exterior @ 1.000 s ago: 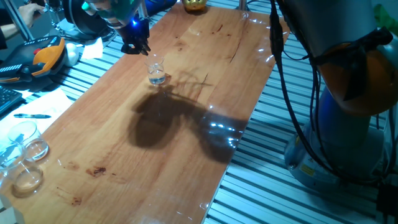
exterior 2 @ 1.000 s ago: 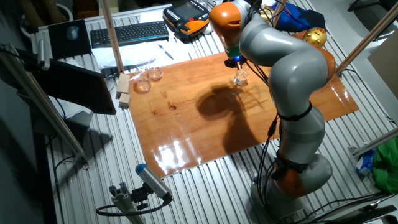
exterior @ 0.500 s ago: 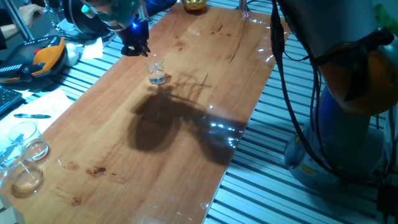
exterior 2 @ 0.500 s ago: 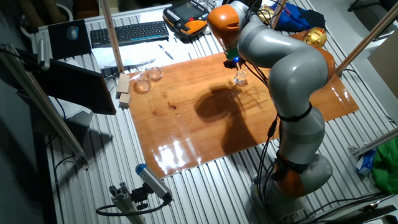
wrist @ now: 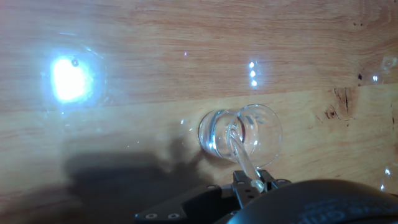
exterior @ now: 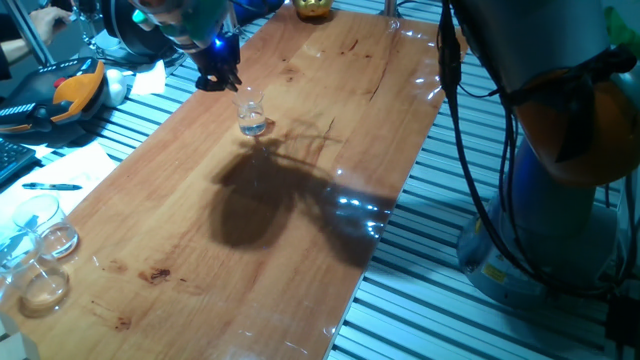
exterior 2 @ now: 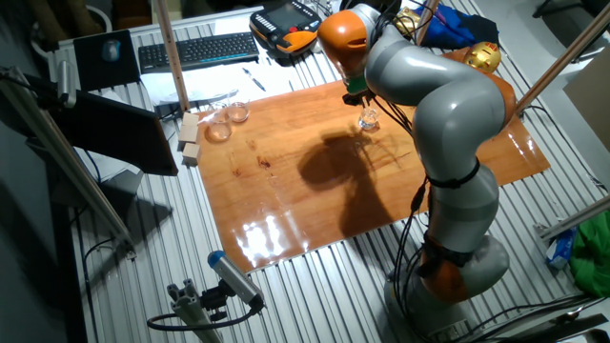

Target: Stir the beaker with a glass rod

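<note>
The small clear beaker (exterior: 252, 113) stands upright on the wooden tabletop (exterior: 300, 200), with a little clear liquid in it. It also shows in the other fixed view (exterior 2: 369, 119) and in the hand view (wrist: 244, 132). My gripper (exterior: 218, 74) hangs just above and slightly to the left of the beaker, also seen from the other side (exterior 2: 355, 92). In the hand view the gripper (wrist: 252, 182) is shut on the thin glass rod (wrist: 239, 154), which slants down from the fingers into the beaker's mouth.
Larger clear glass dishes (exterior: 38, 252) stand grouped at the board's near left corner, next to wooden blocks (exterior 2: 190, 138). A keyboard (exterior 2: 195, 50) and an orange-black device (exterior: 76, 90) lie off the board. A gold piggy bank (exterior: 313, 8) sits at the far end.
The hand has stayed still above the beaker, with the rod still in it. The beaker has stayed in place.
</note>
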